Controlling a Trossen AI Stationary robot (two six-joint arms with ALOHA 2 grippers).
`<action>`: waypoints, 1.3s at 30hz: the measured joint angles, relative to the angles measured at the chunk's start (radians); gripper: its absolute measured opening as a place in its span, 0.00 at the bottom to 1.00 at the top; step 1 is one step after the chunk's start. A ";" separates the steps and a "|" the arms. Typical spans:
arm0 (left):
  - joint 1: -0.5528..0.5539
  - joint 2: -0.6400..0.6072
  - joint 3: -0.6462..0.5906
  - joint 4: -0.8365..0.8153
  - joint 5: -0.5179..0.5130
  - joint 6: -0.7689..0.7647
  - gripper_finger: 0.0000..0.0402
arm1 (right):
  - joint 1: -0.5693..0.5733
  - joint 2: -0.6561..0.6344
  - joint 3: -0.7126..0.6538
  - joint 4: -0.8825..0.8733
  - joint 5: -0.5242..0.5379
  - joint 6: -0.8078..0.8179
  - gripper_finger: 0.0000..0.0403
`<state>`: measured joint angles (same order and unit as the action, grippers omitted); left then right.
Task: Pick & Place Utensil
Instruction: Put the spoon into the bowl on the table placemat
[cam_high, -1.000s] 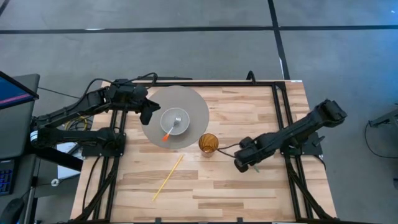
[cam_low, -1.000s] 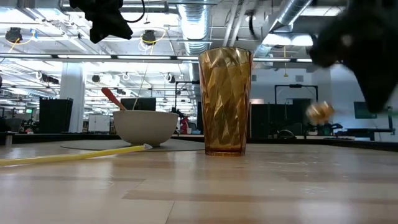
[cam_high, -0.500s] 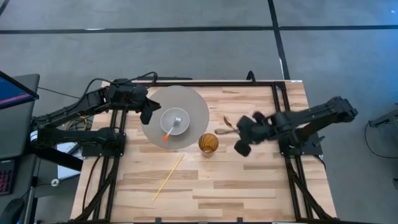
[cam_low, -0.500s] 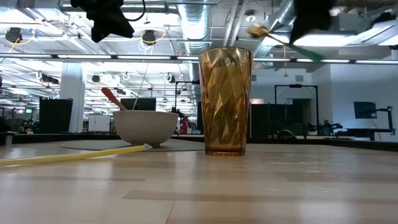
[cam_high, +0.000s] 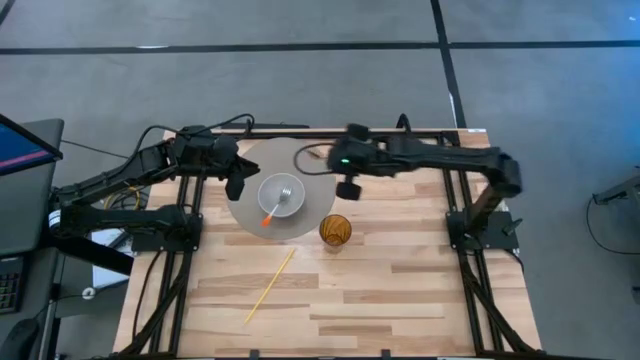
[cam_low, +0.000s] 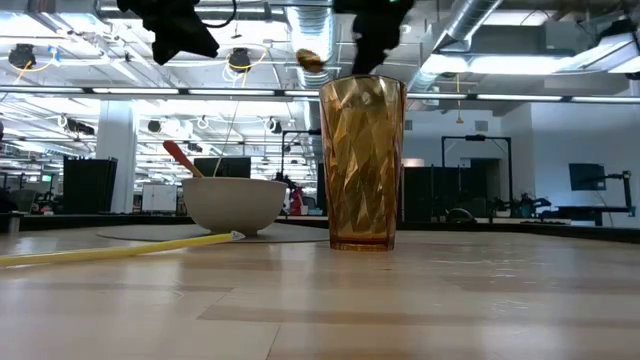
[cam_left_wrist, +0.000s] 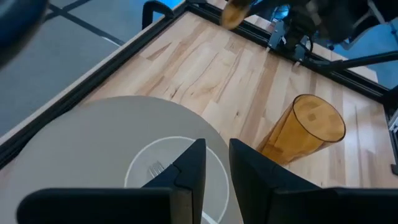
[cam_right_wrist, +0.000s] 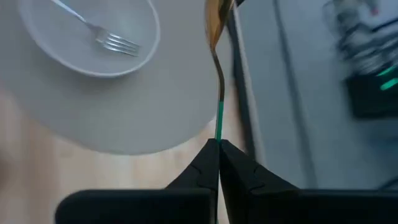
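Note:
A spoon with a gold bowl (cam_right_wrist: 214, 18) and a green-banded handle is in my right gripper (cam_right_wrist: 217, 144), which is shut on it. In the high view that gripper (cam_high: 333, 158) hangs over the far right rim of the grey plate (cam_high: 320, 175), and the spoon (cam_high: 310, 154) points toward the table's left. A white bowl (cam_high: 283, 196) stands on the plate. A fork (cam_right_wrist: 112, 38) lies in the bowl, its orange handle (cam_high: 267, 217) resting over the rim. My left gripper (cam_left_wrist: 216, 171) waits above the plate's left side, open by a narrow gap. My right gripper pinches the spoon's handle end between its two fingertips, at the green band (cam_right_wrist: 218, 127). The fingers lie along the handle, so the spoon runs straight out ahead of them. It is lifted clear, and its gold bowl (cam_low: 310, 60) hangs slightly lower than the gripper.
An amber faceted glass (cam_high: 335, 230) stands upright just off the plate's near right edge. A long yellow straw (cam_high: 270, 285) lies slantwise on the wood nearer the front. A black frame rail (cam_high: 400, 135) runs along the table's far edge. Bare wood (cam_high: 400, 290) shows at the near right.
My right gripper has risen from low beside the glass and swung toward the far edge and the table's left, turning as it went. The spoon has been carried with it, lifted clear. It now hangs over the plate's far right rim.

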<state>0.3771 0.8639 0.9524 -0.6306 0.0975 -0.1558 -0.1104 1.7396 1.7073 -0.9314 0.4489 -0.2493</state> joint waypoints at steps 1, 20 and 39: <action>0.000 0.000 0.000 0.003 0.000 0.001 0.18 | 0.001 0.038 0.036 -0.002 0.029 -0.049 0.00; 0.000 -0.003 0.000 0.004 0.000 0.003 0.18 | 0.096 0.429 0.222 0.075 0.582 -0.464 0.00; 0.000 -0.003 0.000 0.004 0.000 0.046 0.18 | 0.138 0.573 0.220 0.207 0.604 -0.744 0.00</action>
<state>0.3771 0.8612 0.9520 -0.6270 0.0971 -0.1093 0.0275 2.3121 1.9274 -0.7240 1.0526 -0.9934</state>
